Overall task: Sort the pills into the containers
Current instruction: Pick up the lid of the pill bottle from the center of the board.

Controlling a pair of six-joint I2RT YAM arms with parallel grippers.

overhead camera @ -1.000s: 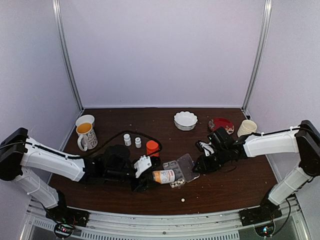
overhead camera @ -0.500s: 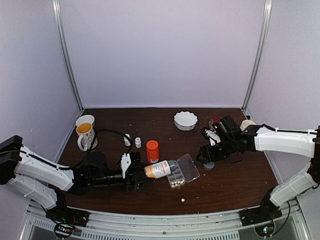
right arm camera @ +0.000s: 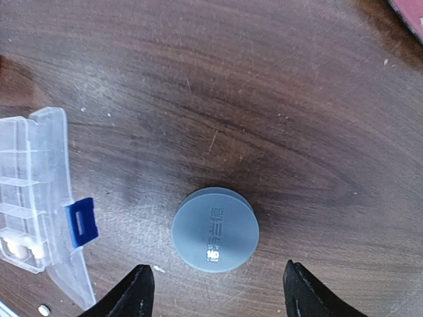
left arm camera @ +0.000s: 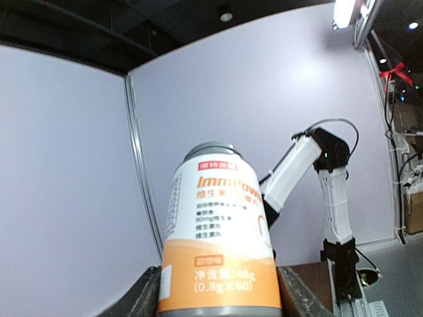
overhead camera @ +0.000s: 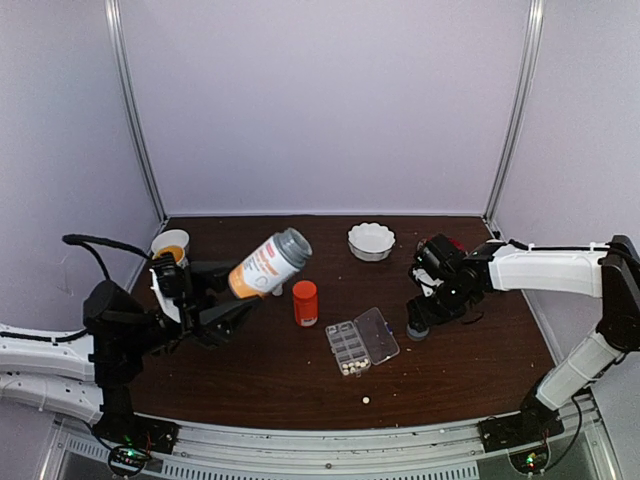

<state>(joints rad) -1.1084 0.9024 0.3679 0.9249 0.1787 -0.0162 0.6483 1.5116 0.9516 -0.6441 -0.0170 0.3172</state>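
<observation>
Nearest to the arm bases, one loose pill (overhead camera: 365,400) lies alone on the dark wooden worktop (overhead camera: 300,385). A little behind it lies the clear organizer box (overhead camera: 347,347), with its lid (overhead camera: 378,333) opened flat to the right. The pills (overhead camera: 351,368) inside it sit together in the cells at the near end of the box. In the right wrist view, a blue latch (right arm camera: 81,222) shows on the edge of the box.

To the right of the lid, a grey cap (right arm camera: 215,228) lies flat on the worktop, near the lid but apart from it. The right jaws hang directly over this cap, spread wide, one on each side of it, touching nothing and holding nothing.

On the left, the left jaws are raised above the worktop and grip the bottom end of a bottle (overhead camera: 268,262) with a white and orange label. The bottle is tilted, its top pointing up and to the right.

Behind the box, a small orange bottle (overhead camera: 305,301) stands upright. Farther back, a mug (overhead camera: 168,240) stands at the left edge, partly hidden by the left arm, and a white scalloped bowl (overhead camera: 371,241) stands near the back wall
</observation>
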